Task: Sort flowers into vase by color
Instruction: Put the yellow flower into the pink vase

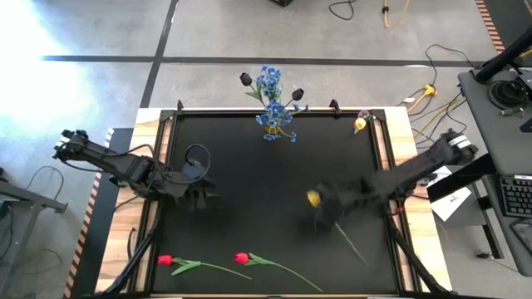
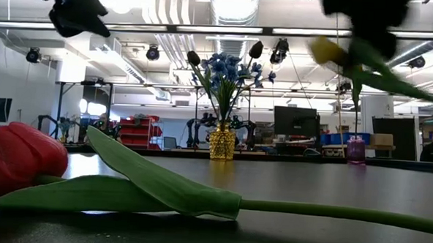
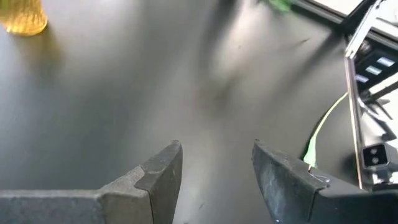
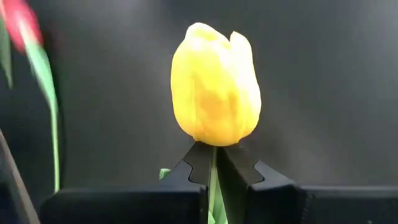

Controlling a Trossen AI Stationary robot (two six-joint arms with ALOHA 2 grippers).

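A yellow vase (image 1: 273, 122) stands near the table's far edge with blue sprays (image 1: 269, 83) and black-headed tulips (image 1: 247, 80) stuck in it; it also shows in the low view (image 2: 221, 144). Two red tulips (image 1: 165, 261) (image 1: 242, 258) lie on the mat near the near edge. My right gripper (image 1: 326, 199) is shut on a yellow tulip (image 1: 313, 198), raised over the right half of the mat. My left gripper (image 1: 202, 196) hovers open over the left half, touching nothing. Another yellow flower (image 1: 360, 124) stands in a purple cup by the far right corner. My right gripper pinches the yellow tulip's stem (image 4: 212, 180) just under the head (image 4: 215, 87) between its two fingers. The tulip is lifted clear of the mat. Its stem (image 1: 349, 241) trails away from the head toward the near right, tilted downward in the low view (image 2: 394, 82).
Black mat inside a wooden table frame (image 1: 399, 133). A small purple cup (image 2: 356, 149) stands at the far right in the low view. Bare mat lies between the vase and the two grippers.
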